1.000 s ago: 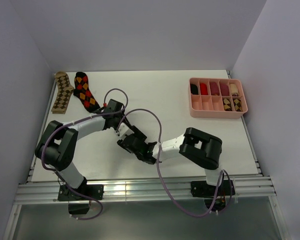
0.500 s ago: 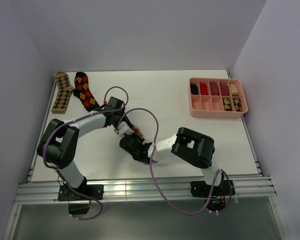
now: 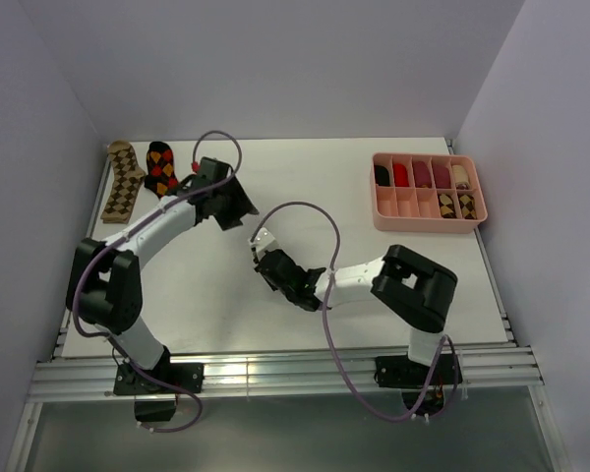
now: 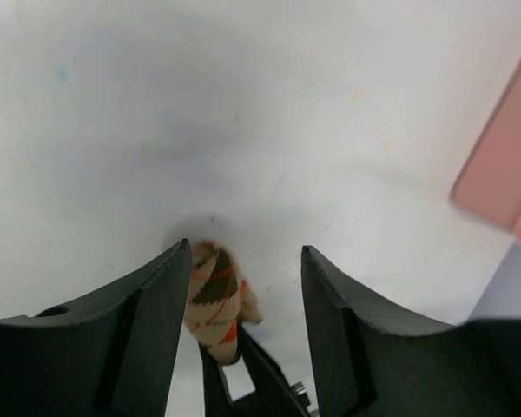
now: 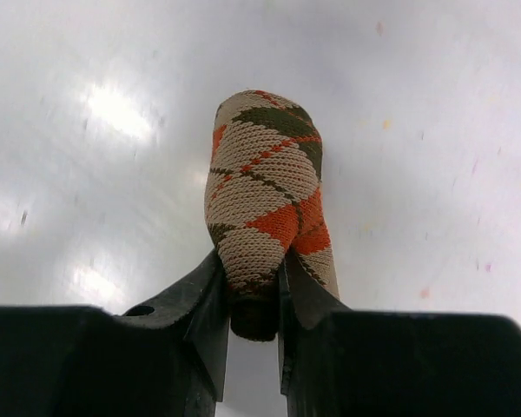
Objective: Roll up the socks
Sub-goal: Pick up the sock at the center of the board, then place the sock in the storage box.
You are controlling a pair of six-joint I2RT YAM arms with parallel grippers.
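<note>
A beige-brown-orange argyle sock (image 5: 265,187) is rolled into a tight bundle, and my right gripper (image 5: 253,282) is shut on its near end just above the white table. In the top view that bundle (image 3: 263,238) sits mid-table at the right gripper (image 3: 266,252). My left gripper (image 4: 245,249) is open and empty, apart from the roll (image 4: 213,300), which shows between its fingers further off. It hangs up and to the left of the roll (image 3: 242,213). Two flat socks lie at the back left: a tan-brown one (image 3: 123,182) and a black-red-orange one (image 3: 159,167), partly hidden by the left arm.
A pink divided tray (image 3: 410,206) stands at the back right with rolled socks in its compartments; its edge (image 4: 504,165) shows in the left wrist view. Grey walls close the table on three sides. Cables loop over both arms.
The left gripper has let go, opened wider and risen toward the back of the table. The right gripper has shut on the rolled sock and shifted slightly right.
</note>
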